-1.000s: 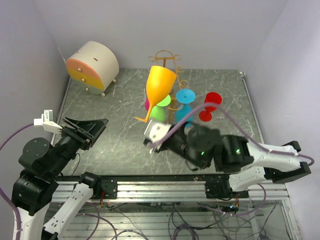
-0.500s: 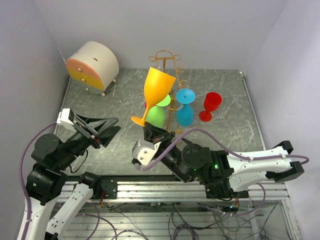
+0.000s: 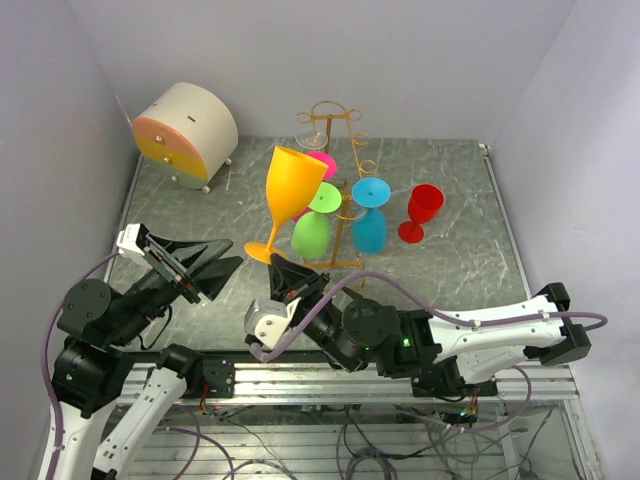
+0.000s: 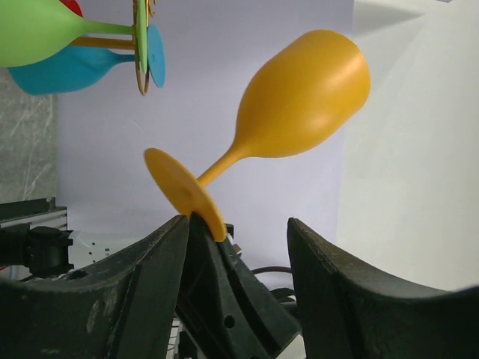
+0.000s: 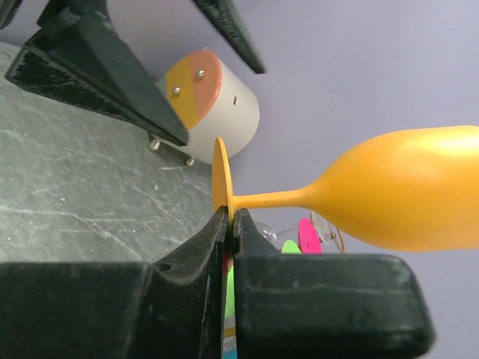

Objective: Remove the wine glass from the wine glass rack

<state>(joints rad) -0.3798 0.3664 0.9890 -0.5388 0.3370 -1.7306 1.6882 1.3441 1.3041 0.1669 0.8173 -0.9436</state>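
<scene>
An orange wine glass hangs tilted in the air to the left of the golden wire wine glass rack, apart from it. My right gripper is shut on the rim of its round foot, with the stem and bowl reaching out sideways. My left gripper stands open just left of that foot, its fingers pointing at it. In the left wrist view the foot shows close to one fingertip of the left gripper. Whether it touches I cannot tell.
Green, blue and pink glasses hang on the rack. A red glass stands on the marble table to its right. A round cream cabinet with orange drawers sits at the back left.
My right arm has carried the orange glass leftward and nearer, away from the rack. The left gripper has swung up and right toward the glass's foot, still open.
</scene>
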